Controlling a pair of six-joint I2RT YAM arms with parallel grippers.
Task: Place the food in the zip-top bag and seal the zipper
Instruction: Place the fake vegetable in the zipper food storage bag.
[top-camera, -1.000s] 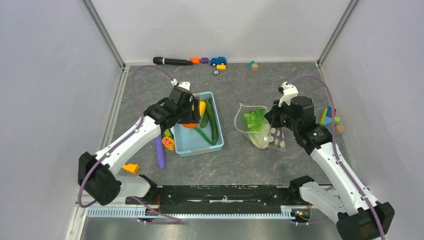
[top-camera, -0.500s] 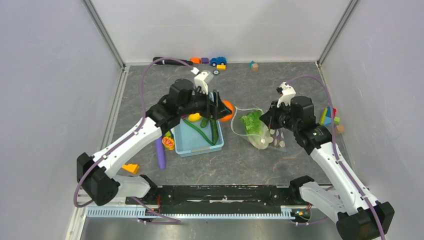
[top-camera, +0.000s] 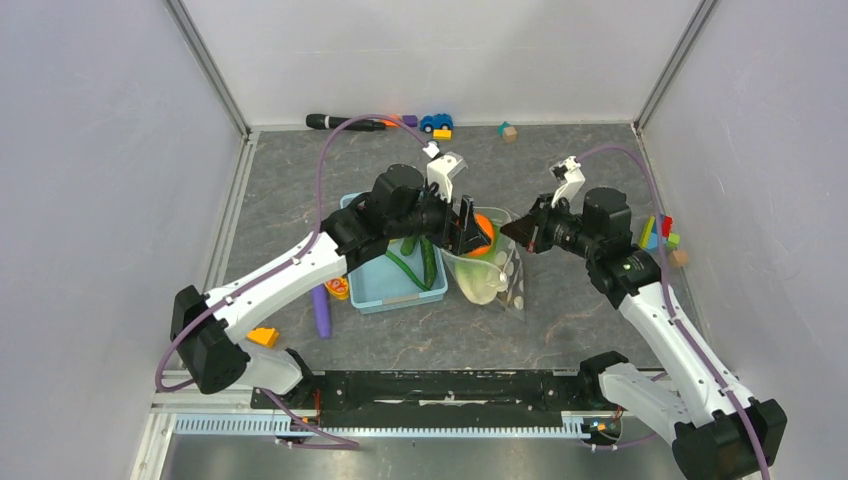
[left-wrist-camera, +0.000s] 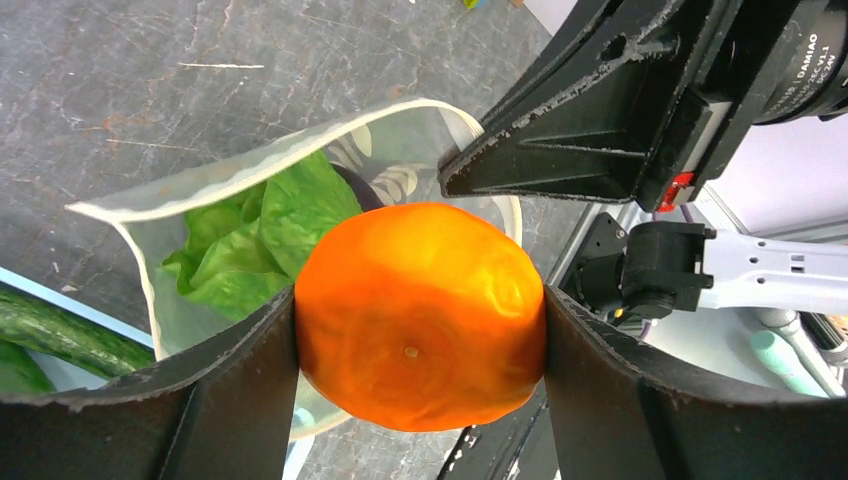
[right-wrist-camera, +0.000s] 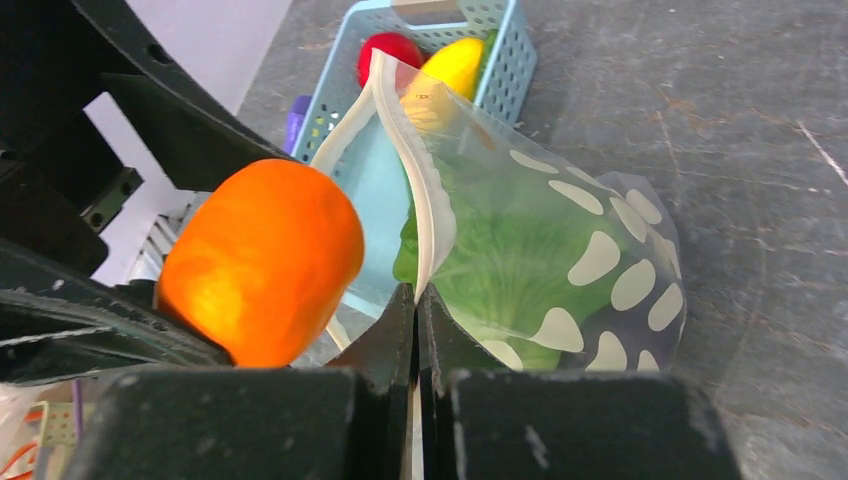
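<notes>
Top ext: zip-top bag (top-camera: 492, 282) seen mid-table, just right of blue basket (top-camera: 385, 298), mouth toward far edge. An orange piece (top-camera: 485, 230) is held right at the mouth by the left gripper (top-camera: 478, 232), closed round it. The right gripper (top-camera: 508, 229) is at the rim's right side; jaw gap not resolvable here. Cucumber (top-camera: 428, 262) lies in basket.

L wrist: orange piece clamped across its widest part, both fingers in contact. Lettuce (left-wrist-camera: 265, 225) already in bag, mouth held open below.

R wrist: jaws fully closed, pinched on the zipper (right-wrist-camera: 428, 205) strip at the rim. Red piece (right-wrist-camera: 392, 48) and yellow piece (right-wrist-camera: 452, 65) seen in basket behind.

Handling, judged: bag is thin limp film, clear w/ white dots. Mouth likely collapses if rim is released, so best gripped at the stiffer white strip. Toy pieces prob. light, hard, smooth, so some roll/slip risk.
</notes>
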